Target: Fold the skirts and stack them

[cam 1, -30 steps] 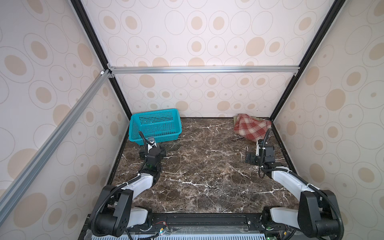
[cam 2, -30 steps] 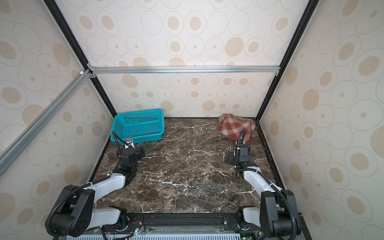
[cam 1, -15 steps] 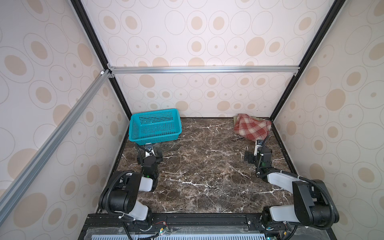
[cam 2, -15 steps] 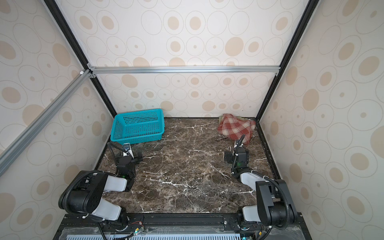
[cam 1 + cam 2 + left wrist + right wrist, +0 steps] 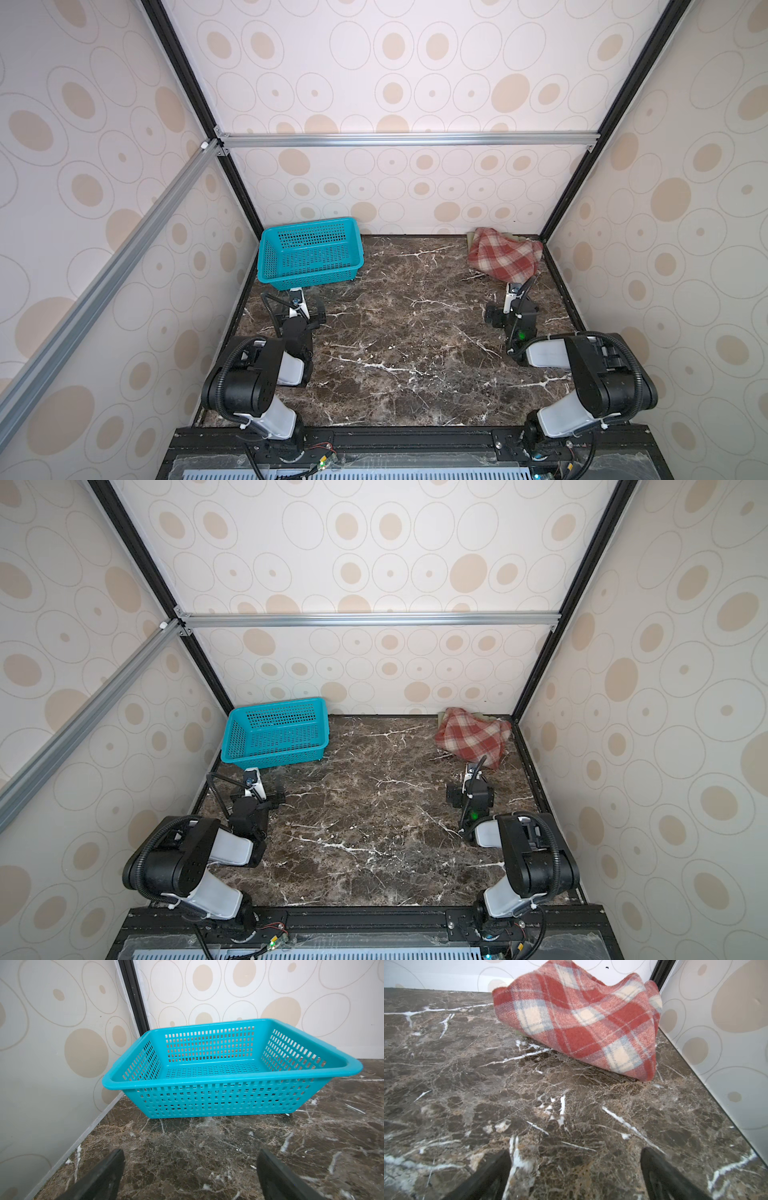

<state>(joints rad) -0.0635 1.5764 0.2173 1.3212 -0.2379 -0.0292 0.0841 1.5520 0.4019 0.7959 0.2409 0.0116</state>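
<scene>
Right arm [image 5: 598, 378] retracted, clear of plaid skirt [image 5: 505, 257]

Left arm [image 5: 249, 382], right arm [image 5: 598, 378]: black joints, white links, ribbed cables.

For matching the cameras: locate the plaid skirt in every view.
Top view: plaid skirt in far right corner.
Top view: skirt, same corner.
Left wrist: not in it.
Right wrist: skirt ahead of the right pincer.
Shared landmark: black corner post beside it.
</scene>
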